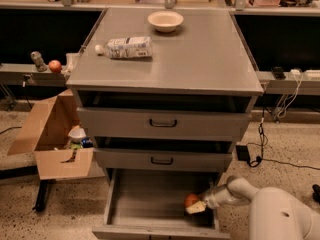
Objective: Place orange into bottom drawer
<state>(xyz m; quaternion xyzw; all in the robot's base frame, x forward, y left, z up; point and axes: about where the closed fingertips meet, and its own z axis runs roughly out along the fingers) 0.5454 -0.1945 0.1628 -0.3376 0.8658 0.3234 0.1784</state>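
The orange [190, 200] lies low inside the open bottom drawer [145, 199], near its right wall and towards the front. My gripper [196, 206] reaches into the drawer from the right on a white arm [235, 191], and its pale fingertips are right at the orange, on its front-right side. Whether the orange rests on the drawer floor or is held just above it cannot be told. The two upper drawers [162, 122] are partly open.
On the cabinet top lie a white bowl [165, 20] and a plastic bottle on its side [125, 47]. A small reddish fruit [55, 66] sits on the ledge at left. An open cardboard box [52, 139] stands left of the cabinet. Cables [260, 134] hang at right.
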